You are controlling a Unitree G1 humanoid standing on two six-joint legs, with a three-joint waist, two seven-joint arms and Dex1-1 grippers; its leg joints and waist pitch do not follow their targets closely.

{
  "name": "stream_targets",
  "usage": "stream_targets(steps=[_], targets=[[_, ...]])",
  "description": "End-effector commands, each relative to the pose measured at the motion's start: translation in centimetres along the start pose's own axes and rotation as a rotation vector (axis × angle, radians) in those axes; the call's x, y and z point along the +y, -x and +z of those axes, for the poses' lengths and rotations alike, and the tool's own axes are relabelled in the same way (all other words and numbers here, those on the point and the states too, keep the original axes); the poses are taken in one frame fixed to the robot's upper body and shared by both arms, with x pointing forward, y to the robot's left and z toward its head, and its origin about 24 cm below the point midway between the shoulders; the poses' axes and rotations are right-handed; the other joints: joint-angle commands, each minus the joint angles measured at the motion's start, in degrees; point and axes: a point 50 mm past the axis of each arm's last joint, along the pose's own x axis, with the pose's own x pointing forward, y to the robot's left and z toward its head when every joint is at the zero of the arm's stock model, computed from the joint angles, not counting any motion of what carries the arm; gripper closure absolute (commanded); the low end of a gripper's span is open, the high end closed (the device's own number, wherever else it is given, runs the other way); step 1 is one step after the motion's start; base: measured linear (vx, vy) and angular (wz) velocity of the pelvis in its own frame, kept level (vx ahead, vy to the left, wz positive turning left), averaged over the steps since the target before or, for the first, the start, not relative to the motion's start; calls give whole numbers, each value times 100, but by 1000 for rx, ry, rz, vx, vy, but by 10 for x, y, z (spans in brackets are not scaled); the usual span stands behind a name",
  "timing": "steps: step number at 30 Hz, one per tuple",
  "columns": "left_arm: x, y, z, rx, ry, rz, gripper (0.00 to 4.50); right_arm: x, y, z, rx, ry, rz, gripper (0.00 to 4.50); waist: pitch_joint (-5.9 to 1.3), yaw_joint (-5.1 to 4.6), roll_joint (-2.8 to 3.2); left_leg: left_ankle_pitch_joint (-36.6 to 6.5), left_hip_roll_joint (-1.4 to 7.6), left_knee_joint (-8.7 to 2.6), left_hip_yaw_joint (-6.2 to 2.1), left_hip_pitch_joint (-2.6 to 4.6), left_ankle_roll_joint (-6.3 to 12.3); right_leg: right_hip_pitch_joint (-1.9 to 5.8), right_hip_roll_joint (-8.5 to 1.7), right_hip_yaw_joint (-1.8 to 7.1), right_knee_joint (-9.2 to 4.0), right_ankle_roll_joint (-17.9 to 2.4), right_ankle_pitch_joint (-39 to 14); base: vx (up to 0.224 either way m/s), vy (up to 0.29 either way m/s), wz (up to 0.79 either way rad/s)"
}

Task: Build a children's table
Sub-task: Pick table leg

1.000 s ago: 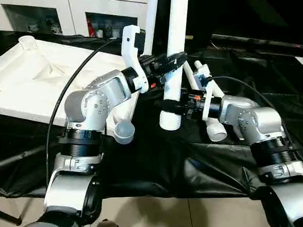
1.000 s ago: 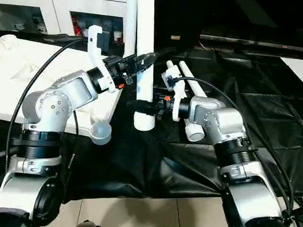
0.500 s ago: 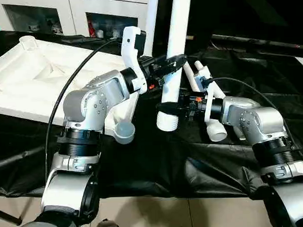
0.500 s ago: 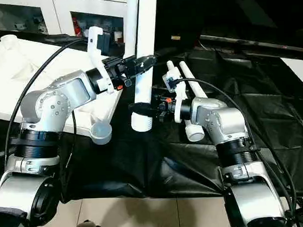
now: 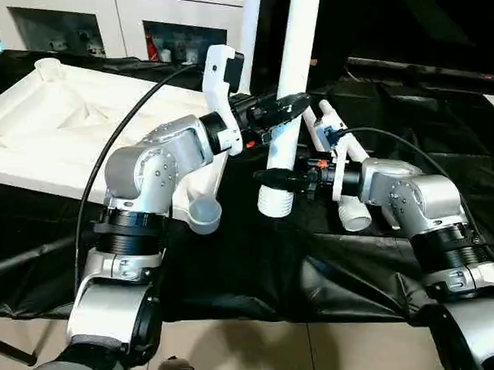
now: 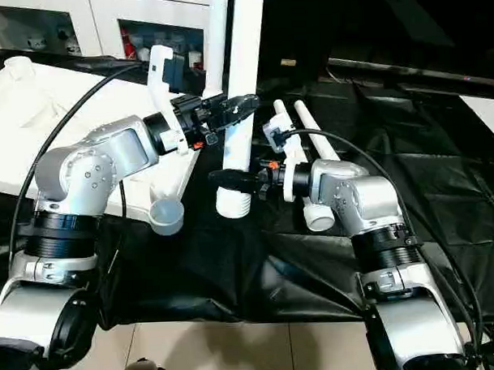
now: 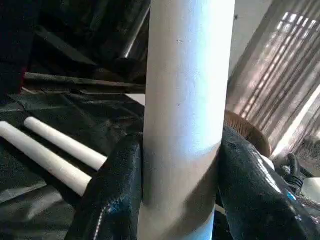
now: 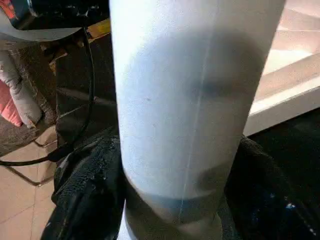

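Both grippers hold one white leg (image 5: 287,110) upright over the black-draped desk (image 5: 258,266). The left gripper (image 5: 283,108) has its jaws clamped on the shaft, and the right gripper (image 5: 281,178) has its jaws clamped near the ribbed foot. Over the last second the leg has stayed nearly where it was (its foot still at about the same height). Two spare legs (image 5: 333,141) lie behind.

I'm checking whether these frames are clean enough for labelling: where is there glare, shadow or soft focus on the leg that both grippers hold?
Left wrist view: the held leg is bright along one side and shaded low between the black fingers, which carry glossy highlights. Right wrist view: the leg is close and soft, with a dark shadow band across it. Left eye view: even light, black cloth shiny in folds.
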Motion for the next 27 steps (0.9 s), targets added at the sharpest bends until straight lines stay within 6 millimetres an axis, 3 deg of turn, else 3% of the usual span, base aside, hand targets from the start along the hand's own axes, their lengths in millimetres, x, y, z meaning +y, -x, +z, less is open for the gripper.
stream_targets(steps=[1, 10, 12, 15, 16, 19, 20, 21, 23, 25, 27], targets=[[-9, -3, 5, -5, -26, -50, 262, -1, 6, -1, 7, 0, -21, 219, -466, -10, 37, -296, 9, -337, 49, 51, -66, 395, -372, 230, -353, -1200, 130, 0, 0, 0], [-7, -4, 5, 9, -72, -33, 262, -2, 3, -3, 4, -4, -22, 257, -467, -5, 34, -291, 5, -335, 51, 49, -64, 397, -375, 231, -356, -1189, 120, 0, 0, 0], [-9, -4, 4, 21, -77, -49, 206, -2, 2, -3, -4, -3, -25, 258, -470, -8, 39, -286, 11, -338, 50, 55, -65, 390, -375, 230, -354, -1171, 99, 0, 0, 0], [-11, -4, 4, 18, -71, -63, 188, -2, 1, -2, -14, -1, -27, 259, -464, -12, 40, -286, 8, -341, 50, 49, -75, 392, -375, 229, -351, -1195, 131, 0, 0, 0], [-12, -5, 7, -9, -90, -53, 188, -1, -1, -1, -50, 0, -39, 259, -466, 1, 119, -306, 7, -340, 42, 55, -93, 384, -381, 232, -344, -1204, 129, 0, 0, 0], [-12, -5, 10, -52, -117, -41, 155, -2, -3, 0, -100, -6, -61, 259, -470, -13, 113, -432, 12, -347, 40, 55, -151, 394, -382, 231, -360, -1222, 155, 0, 0, 0], [-11, -4, 11, -75, -112, -31, 152, -2, -2, 1, -117, -2, -76, 259, -474, -1, 202, -440, 15, -348, 27, 61, -180, 387, -385, 232, -342, -1240, 196, 0, 0, 0], [-10, -2, 11, -91, -108, -22, 152, -2, -2, 1, -129, 1, -87, 259, -478, -10, 157, -452, 24, -347, 30, 68, -189, 391, -376, 228, -349, -1274, 299, 0, 0, 0], [-5, 7, 17, -203, -133, 52, 152, -7, 3, 4, -200, -10, -165, 259, -478, -7, 192, -443, 17, -348, 27, 55, -205, 404, -370, 228, -339, -1300, 404, 0, 0, 0], [-3, 15, 19, -260, -124, 75, 152, -10, 7, 3, -228, -10, -216, 259, -477, -17, 166, -476, 12, -352, 31, 49, -214, 417, -372, 227, -350, -1290, 357, 0, 0, 0], [-2, 23, 18, -301, -122, 92, 152, -13, 12, 2, -252, -8, -276, 259, -471, -22, 189, -546, 11, -357, 32, 57, -229, 412, -369, 231, -366, -1204, 197, 0, 0, 0]])
